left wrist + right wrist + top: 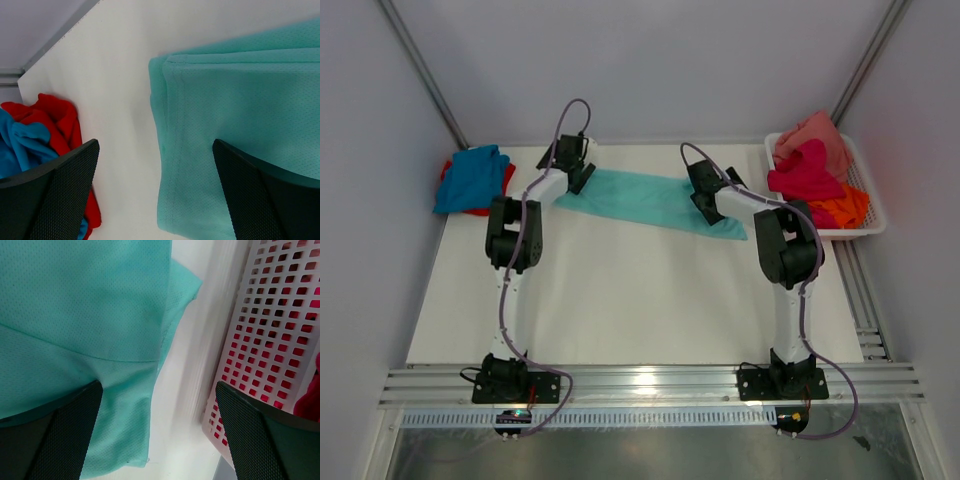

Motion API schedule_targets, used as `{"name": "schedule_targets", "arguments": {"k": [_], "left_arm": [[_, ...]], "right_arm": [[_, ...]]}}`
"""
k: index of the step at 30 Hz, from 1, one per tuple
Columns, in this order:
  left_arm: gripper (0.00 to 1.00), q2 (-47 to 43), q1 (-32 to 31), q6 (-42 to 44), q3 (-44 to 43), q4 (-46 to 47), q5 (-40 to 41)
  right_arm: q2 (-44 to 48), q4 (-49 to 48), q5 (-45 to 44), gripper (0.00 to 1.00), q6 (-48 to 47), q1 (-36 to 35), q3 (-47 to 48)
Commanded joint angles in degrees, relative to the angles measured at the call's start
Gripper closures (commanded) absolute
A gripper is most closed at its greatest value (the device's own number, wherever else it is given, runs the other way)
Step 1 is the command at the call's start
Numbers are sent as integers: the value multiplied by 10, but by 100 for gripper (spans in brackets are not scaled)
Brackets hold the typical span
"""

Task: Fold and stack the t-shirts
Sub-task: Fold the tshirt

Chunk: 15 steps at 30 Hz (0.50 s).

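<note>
long folded mint-teal mesh-knit t-shirt [640, 198] lay as a band across the far part of the white table [620, 290], between a blue tee [470, 178] heaped on a red tee [506, 180] at far left and a white mesh basket [868, 222] of pink, magenta and orange tees at far right. left gripper [577, 170] stood over the band's left end and right gripper [703, 203] over its right end. both had jaws spread wide, pinching nothing.

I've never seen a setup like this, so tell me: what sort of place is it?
Probably a robotics lab test cell, not a home: left arm and right arm bolted to a white table, a mint-teal t-shirt laid out, a white mesh basket of tees.
</note>
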State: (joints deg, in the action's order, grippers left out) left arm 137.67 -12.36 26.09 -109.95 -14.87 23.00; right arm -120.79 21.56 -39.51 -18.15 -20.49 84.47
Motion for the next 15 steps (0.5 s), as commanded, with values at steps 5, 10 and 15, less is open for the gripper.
{"name": "schedule_targets", "arguments": {"k": [5,10,15], "left_arm": [[3,-42,4,-3,87,-66,0],[4,-71,5,-15,132,-82,-4],[6,-117,1,-31,174,-102,-13]], "right_arm": [[-41,-3,4,1,-8,1,50],[-56,-1,3,1,-11,2,68],[-71,9,7,1,-11,7,105]]}}
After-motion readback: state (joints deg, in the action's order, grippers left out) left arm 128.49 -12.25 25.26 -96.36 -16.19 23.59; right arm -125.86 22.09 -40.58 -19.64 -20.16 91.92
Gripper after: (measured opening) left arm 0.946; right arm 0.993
